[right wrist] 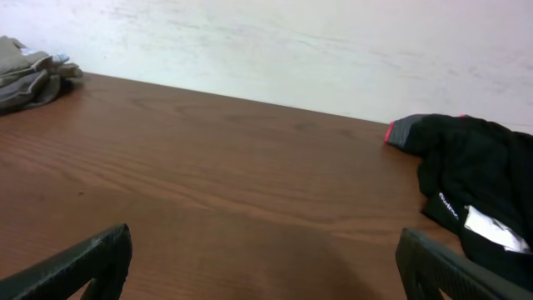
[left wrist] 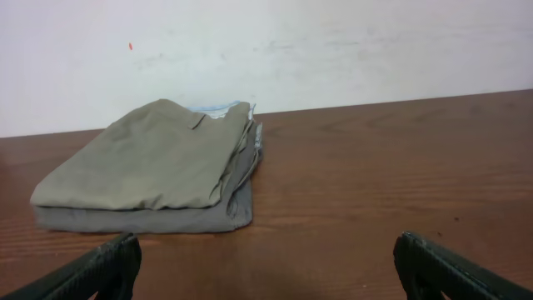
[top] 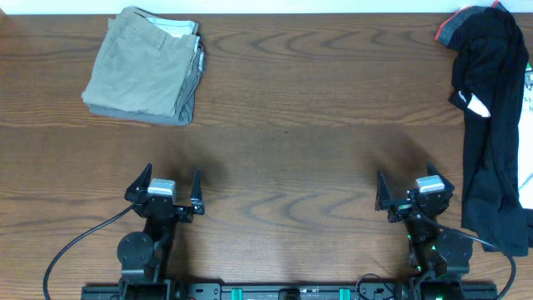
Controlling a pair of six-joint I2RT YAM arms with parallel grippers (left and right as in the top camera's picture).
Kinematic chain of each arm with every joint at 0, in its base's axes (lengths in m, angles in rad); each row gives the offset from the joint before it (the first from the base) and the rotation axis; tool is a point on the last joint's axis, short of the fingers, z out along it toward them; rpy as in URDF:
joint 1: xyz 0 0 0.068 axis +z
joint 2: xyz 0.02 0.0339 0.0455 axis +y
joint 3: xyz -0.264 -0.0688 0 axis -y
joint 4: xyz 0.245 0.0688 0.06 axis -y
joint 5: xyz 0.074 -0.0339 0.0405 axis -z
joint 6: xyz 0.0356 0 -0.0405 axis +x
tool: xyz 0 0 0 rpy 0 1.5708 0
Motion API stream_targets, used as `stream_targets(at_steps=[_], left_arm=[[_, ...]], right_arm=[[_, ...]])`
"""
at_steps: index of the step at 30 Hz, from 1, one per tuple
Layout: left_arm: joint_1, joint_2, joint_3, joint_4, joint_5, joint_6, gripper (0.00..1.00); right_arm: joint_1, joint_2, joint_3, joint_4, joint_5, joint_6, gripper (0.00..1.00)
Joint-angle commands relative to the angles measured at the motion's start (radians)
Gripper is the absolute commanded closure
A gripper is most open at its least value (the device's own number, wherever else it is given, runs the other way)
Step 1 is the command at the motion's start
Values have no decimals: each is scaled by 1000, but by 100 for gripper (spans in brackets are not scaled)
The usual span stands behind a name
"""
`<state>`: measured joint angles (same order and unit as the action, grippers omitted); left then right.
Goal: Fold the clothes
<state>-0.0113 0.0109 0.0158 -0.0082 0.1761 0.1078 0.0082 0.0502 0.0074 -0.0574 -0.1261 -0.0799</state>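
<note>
Both arms parked at the near edge. Left gripper (top: 172,172) has its jaws wide apart, nothing in them. Right gripper (top: 405,177) is the same, spread and empty.

The leggings (top: 491,125) aren't folded yet. They lie in a long rumpled strip down the right edge of the table (top: 291,125), with the red-and-grey waistband (top: 454,29) at the far end and the leg ends down near the right arm's base. A white tag (top: 476,107) shows partway down. There's a sliver of something white (top: 527,92) under or beside them at the very edge, can't tell which.

Khaki trousers (top: 146,65) sit folded far left, well apart from the leggings. Not our item.

Handling guess: light, limp, stretchy. They'll sag and elongate when lifted instead of holding shape, and should slide easily on the wood.

Best bite is probably the waistband, since it's thicker and stretches less. Take it at the two corners. It likely needs dragging toward centre and flattening first. Only the right arm is near it now.
</note>
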Motion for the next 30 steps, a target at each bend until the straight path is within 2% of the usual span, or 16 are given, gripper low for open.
stream_targets(at_steps=[1, 20, 30], left_arm=[[5, 0, -12, -42, 6, -4, 2], [4, 0, -12, -43, 6, -5, 2], [5, 0, -12, -43, 6, -49, 2]], right_arm=[[5, -6, -2, -4, 19, -13, 1], [4, -6, -2, -3, 37, -11, 1], [4, -6, -2, 32, 41, -11, 1]])
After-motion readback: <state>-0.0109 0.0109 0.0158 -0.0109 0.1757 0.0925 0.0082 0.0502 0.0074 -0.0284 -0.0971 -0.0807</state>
